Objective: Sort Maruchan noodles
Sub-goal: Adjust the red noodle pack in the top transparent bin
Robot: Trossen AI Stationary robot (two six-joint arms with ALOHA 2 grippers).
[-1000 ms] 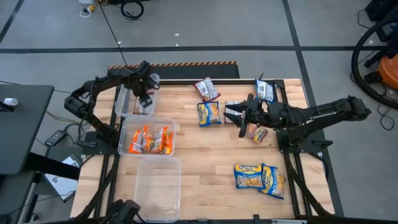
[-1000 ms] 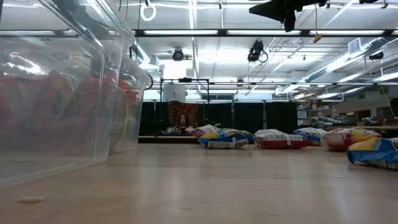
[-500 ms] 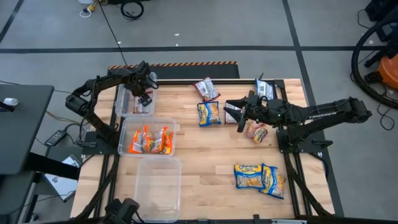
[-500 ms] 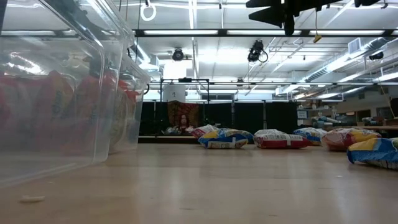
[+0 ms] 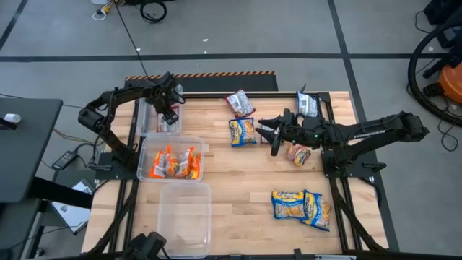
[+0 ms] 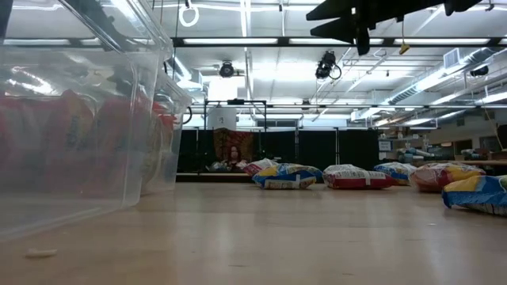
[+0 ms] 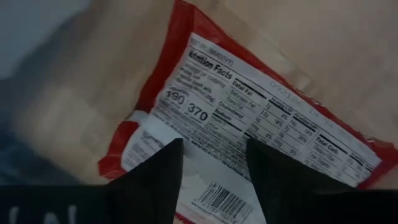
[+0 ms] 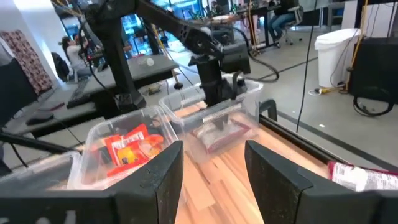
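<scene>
My left gripper (image 5: 170, 114) points down into the far clear bin (image 5: 146, 121) at the table's left. It is open just above a red noodle packet (image 7: 249, 118) that lies flat on the bin's floor, label side up; from the right wrist the packet (image 8: 221, 134) shows below the fingers. My right gripper (image 5: 266, 130) hangs open and level above the table's middle, pointing at the bins, with nothing between its fingers. Below it lie a blue-and-yellow packet (image 5: 243, 131) and a red packet (image 5: 298, 153).
The middle bin (image 5: 198, 148) holds several orange packets (image 5: 172, 162); the near bin (image 5: 184, 213) is next to it. Loose packets lie at the far middle (image 5: 240, 102), the far right (image 5: 307, 105) and the near right (image 5: 289, 204) (image 5: 316, 209). Bare wood lies between.
</scene>
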